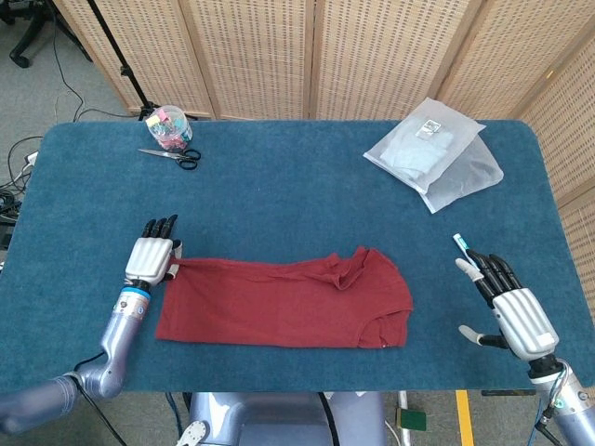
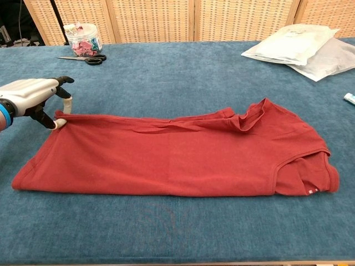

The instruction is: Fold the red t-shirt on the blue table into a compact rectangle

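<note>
1. A red t-shirt (image 2: pixel 172 158) lies folded into a long band across the near middle of the blue worktop (image 1: pixel 297 186), collar toward the right.
2. The left hand (image 2: pixel 34 100) pinches the shirt's far left corner between thumb and a fingertip.
3. The right hand (image 1: pixel 509 302) hovers well right of the shirt, fingers spread, holding nothing.
4. Scissors (image 1: pixel 172 156), a jar of clips (image 1: pixel 169 128) and bagged garments (image 1: pixel 435 153) sit along the far edge.

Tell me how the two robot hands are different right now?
The left robot hand pinches the far corner of the red t-shirt; the right robot hand holds nothing. The left's fingers are pressed together; the right's are spread apart, away from the shirt. Both are white with dark fingers, above the blue table.
</note>
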Controlling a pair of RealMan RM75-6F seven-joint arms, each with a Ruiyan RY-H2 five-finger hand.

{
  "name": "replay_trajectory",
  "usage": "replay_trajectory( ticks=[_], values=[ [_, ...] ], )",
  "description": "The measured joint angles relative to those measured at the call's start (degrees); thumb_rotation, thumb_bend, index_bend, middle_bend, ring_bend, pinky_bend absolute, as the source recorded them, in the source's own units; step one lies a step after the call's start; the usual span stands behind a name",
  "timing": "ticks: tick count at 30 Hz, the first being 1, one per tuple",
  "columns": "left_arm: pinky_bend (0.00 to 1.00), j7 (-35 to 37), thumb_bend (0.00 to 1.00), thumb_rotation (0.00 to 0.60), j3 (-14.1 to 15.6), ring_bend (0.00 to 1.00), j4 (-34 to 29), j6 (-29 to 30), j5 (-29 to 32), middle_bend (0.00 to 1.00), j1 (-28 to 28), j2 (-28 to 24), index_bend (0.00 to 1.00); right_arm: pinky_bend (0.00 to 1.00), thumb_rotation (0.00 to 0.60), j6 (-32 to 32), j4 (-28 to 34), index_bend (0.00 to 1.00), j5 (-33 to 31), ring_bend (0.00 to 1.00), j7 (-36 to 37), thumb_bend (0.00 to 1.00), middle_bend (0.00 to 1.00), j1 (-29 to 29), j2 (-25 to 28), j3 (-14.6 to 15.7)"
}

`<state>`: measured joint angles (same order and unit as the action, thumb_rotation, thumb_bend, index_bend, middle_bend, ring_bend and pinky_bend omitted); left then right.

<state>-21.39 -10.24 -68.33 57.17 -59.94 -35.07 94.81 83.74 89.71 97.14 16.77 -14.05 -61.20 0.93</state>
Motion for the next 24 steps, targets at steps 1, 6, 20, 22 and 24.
replay_trajectory(
  ticks=[1, 6, 20, 22, 24],
  values=[
    [0.0, -0.25, 0.61, 0.6, -0.06, 0.0, 0.14, -0.01, 0.08, 0.0, -0.04, -0.24, 0.73, 0.0, 0.6, 0.01, -0.01, 0.0, 0.01, 0.0, -0.02, 0.05, 0.0, 0.02, -0.01, -0.01],
    [0.0, -1.33, 0.63, 0.6, -0.29, 0.0, 0.98, -0.57, 0.99, 0.0, -0.16, -1.92, 0.74, 0.0, 0.6, -0.19, 0.04, 0.0, 0.14, 0.0, -0.28, 0.05, 0.0, 0.01, -0.12, -0.05],
    [0.0, -1.15, 0.63, 0.6, -1.39, 0.0, 8.35, -5.4, 5.38, 0.0, -0.04, -7.79, 0.75, 0.0, 0.6, -0.24, 0.23, 0.0, 0.32, 0.0, -0.69, 0.05, 0.0, 0.2, -0.15, -0.13],
    [0.0, -0.31, 0.64, 0.6, -1.73, 0.0, 11.23, -7.46, 6.35, 0.0, -0.11, -8.48, 0.75, 0.0, 0.6, -0.34, 0.31, 0.0, 0.31, 0.0, -0.9, 0.05, 0.0, 0.2, -0.21, -0.14],
    [0.0, 1.07, 0.64, 0.6, -2.07, 0.0, 14.58, -9.77, 7.11, 0.0, -0.24, -8.95, 0.75, 0.0, 0.6, -0.49, 0.43, 0.0, 0.32, 0.0, -1.23, 0.05, 0.0, 0.17, -0.3, -0.15]
  ],
)
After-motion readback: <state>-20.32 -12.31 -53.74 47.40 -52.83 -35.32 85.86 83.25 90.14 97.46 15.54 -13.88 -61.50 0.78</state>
